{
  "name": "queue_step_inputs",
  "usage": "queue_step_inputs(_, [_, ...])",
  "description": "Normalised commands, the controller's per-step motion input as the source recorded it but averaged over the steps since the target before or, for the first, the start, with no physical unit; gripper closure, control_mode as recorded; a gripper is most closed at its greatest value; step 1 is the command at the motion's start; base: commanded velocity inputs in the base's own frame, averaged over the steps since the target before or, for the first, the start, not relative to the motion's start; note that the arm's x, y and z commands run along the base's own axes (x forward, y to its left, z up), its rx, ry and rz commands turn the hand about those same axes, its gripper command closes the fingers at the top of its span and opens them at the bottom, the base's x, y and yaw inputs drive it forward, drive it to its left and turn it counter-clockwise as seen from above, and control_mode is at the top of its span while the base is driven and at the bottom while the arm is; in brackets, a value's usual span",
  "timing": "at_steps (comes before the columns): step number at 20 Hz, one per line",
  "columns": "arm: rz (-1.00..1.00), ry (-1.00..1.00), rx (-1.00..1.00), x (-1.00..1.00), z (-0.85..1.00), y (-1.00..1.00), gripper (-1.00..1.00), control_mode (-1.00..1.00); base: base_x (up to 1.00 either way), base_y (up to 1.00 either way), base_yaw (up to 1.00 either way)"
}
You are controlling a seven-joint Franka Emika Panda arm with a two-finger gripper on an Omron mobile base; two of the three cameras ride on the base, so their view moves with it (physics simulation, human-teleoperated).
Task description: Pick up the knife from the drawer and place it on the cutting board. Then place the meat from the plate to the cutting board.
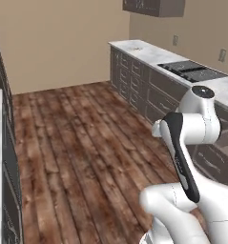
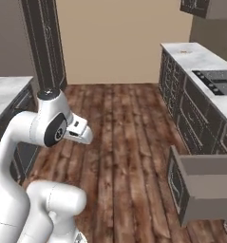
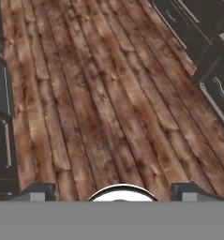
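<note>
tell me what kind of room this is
A kitchen, most likely: a marble-topped counter over dark cabinet fronts, a black cooktop set into it, and an open drawer above wood plank flooring.

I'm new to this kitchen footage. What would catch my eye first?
The white robot arm looms in the foreground over a broad wooden floor. To its right, a grey drawer stands pulled open from the dark cabinets, below a marble counter with a black cooktop. The end effector hangs open above the floorboards.
</note>
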Motion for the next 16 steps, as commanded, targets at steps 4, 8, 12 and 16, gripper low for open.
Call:
queue_step_inputs(4, [0.0,0.0,0.0,0.0,0.0,0.0,-1.0,1.0,1.0,0.78,-0.01])
queue_step_inputs(8, [0.0,0.0,0.0,0.0,0.0,0.0,-1.0,1.0,1.0,0.64,-0.1])
queue_step_inputs(12, [0.0,0.0,0.0,0.0,0.0,0.0,-1.0,1.0,1.0,0.32,-0.1])
queue_step_inputs(16, [0.0,0.0,0.0,0.0,0.0,0.0,-1.0,1.0,1.0,0.29,-0.26])
